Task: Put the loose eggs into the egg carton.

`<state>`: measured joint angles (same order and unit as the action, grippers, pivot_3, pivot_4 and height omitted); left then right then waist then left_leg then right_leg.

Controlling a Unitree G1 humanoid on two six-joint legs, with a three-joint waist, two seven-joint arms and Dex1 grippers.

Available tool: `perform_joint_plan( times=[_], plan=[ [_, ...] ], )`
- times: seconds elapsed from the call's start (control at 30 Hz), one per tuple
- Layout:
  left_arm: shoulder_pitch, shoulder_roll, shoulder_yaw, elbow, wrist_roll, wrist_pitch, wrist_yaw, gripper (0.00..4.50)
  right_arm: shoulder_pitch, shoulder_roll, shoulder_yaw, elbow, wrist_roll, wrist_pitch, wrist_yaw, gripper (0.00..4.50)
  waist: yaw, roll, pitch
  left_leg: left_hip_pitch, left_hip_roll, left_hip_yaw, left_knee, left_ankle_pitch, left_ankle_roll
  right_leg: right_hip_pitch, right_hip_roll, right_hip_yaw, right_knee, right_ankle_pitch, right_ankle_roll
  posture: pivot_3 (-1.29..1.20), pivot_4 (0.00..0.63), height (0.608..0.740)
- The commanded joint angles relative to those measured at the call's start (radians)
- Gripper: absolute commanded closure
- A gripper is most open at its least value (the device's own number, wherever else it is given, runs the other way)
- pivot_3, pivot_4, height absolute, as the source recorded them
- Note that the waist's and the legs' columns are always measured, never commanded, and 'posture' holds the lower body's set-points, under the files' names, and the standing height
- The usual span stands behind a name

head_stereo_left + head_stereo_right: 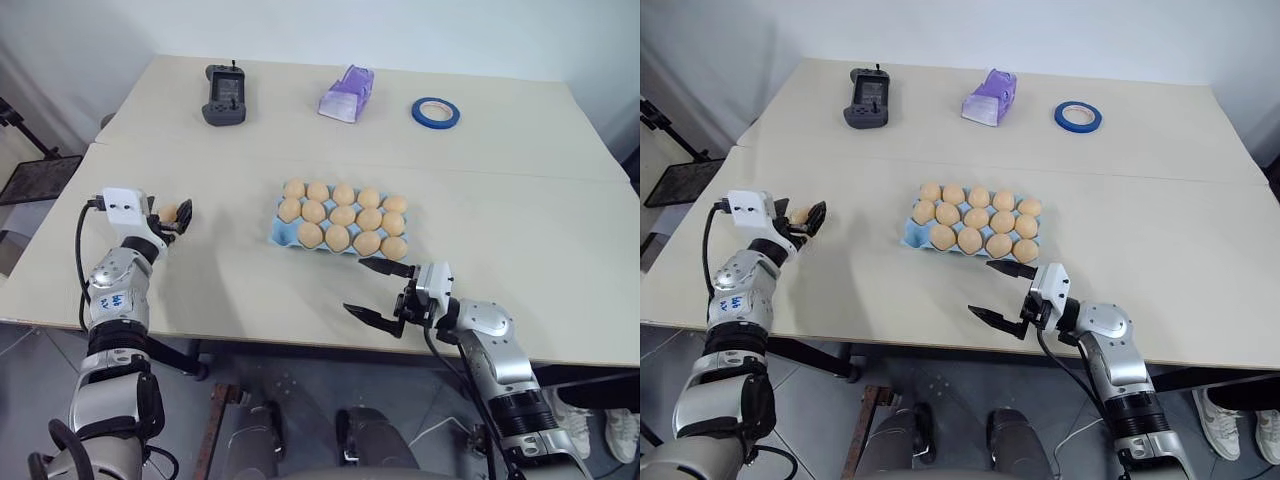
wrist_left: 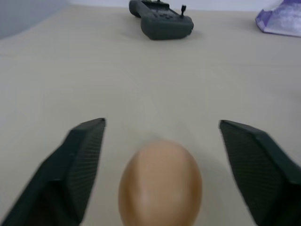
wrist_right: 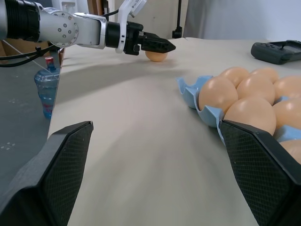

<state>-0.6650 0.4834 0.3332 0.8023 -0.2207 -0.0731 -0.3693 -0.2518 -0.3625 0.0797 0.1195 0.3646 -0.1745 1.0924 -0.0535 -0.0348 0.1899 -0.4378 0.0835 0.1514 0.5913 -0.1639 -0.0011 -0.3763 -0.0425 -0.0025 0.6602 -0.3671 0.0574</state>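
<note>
Between the two black fingers [image 2: 80, 160] of the left hand [image 1: 172, 216], out near the desk's [image 1: 500, 140] left edge, sits the last loose egg [image 2: 160, 181], resting on the desk with its pointed end up and its long axis roughly upright. The fingers flank it on either side with a gap showing on each, so the hand surrounds the egg but does not yet pinch it; the jaws stand partly spread, neither clenched nor gripping. The egg lies straight ahead of that hand, along the line of its fingers, so my reading is that the coming move is simply a squeeze and a lift. The egg carton [image 1: 282, 233] lies well apart to the right, near the desk's middle, its long side running left to right and its cups nearly all filled with eggs; one bare blue cup seems to remain at its near left corner. The right hand [image 1: 377, 291] hovers just in front of the carton, fingers spread wide and empty, far from the loose egg.
</note>
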Motion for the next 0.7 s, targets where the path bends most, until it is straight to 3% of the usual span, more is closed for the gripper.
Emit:
perform_joint_plan(
  times=[0.03, 0.13, 0.3, 0.47, 0.7],
  plan=[
    [-0.015, 0.028, -0.007, -0.016, -0.001, 0.010, -0.024, 1.87, -0.004, 0.001, -0.011, -0.028, 0.008, -0.018, -0.007, 0.00, 0.000, 0.000, 0.000, 0.000, 0.000, 0.000, 0.000, 0.000, 0.000, 0.000, 0.000, 0.000, 0.000, 0.000, 0.000, 0.00, 0.150, 0.740],
    [-0.003, 0.029, -0.004, -0.046, -0.009, 0.018, -0.039, 2.77, -0.007, -0.001, -0.014, -0.027, 0.008, -0.019, -0.011, 0.00, -0.001, 0.000, 0.000, 0.000, 0.000, 0.000, 0.000, 0.000, 0.000, 0.000, 0.000, 0.000, 0.000, 0.000, 0.000, 0.00, 0.150, 0.740],
    [0.015, -0.003, -0.044, -0.220, -0.050, 0.019, -0.159, 2.77, -0.009, -0.005, -0.020, -0.025, 0.007, -0.021, -0.016, 0.00, 0.002, 0.000, 0.000, 0.000, 0.000, 0.000, 0.000, 0.000, 0.000, 0.000, 0.000, 0.000, 0.000, 0.000, 0.000, 0.00, 0.150, 0.740],
    [0.006, -0.058, -0.169, -0.406, -0.093, 0.101, -0.325, 2.77, -0.007, -0.012, -0.024, -0.025, 0.003, -0.019, -0.024, 0.00, 0.009, 0.000, 0.000, 0.000, 0.000, 0.000, 0.000, 0.000, 0.000, 0.001, 0.000, 0.000, 0.000, 0.000, 0.000, 0.00, 0.150, 0.740],
    [-0.005, -0.131, -0.286, -0.394, -0.061, 0.131, -0.412, 2.77, 0.001, -0.028, -0.052, -0.034, 0.000, -0.022, -0.053, 0.00, 0.010, 0.000, 0.000, 0.000, 0.000, 0.001, 0.001, 0.000, 0.000, 0.000, 0.001, 0.002, 0.001, 0.000, 0.000, 0.00, 0.150, 0.740]
  ],
)
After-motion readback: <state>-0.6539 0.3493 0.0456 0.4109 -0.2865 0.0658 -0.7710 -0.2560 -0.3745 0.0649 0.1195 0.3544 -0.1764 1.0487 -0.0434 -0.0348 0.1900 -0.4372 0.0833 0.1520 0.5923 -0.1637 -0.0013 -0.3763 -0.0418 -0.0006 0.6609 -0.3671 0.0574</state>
